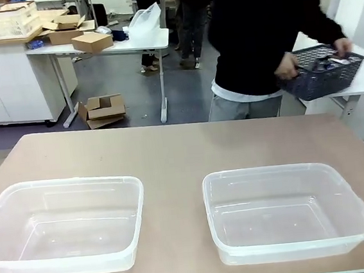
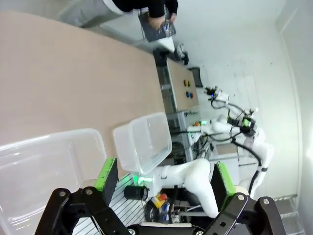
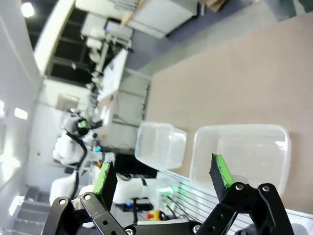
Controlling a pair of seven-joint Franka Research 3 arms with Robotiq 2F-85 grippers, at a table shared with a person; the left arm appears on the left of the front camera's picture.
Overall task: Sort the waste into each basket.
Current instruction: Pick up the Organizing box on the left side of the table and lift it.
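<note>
Two transparent tubs stand side by side on the tan table, the left basket (image 1: pixel 65 225) and the right basket (image 1: pixel 286 211), both with nothing inside. Beyond the far edge a person holds a dark slate-blue lattice basket (image 1: pixel 323 71) with both hands; waste lies in it, too small to make out. The blue basket (image 2: pixel 157 27) is also seen in the left wrist view. My left gripper (image 2: pixel 164 180) is open, hanging off the table's near side above the tubs (image 2: pixel 142 142). My right gripper (image 3: pixel 164 177) is open too, looking over the tubs (image 3: pixel 242 152) from the near side.
The tan tabletop (image 1: pixel 183 149) lies bare between the tubs and the far edge. The person (image 1: pixel 260 38) stands at the far right. A white side table (image 1: pixel 363 80) sits under the blue basket. Desks and cardboard boxes (image 1: pixel 102 110) stand farther back.
</note>
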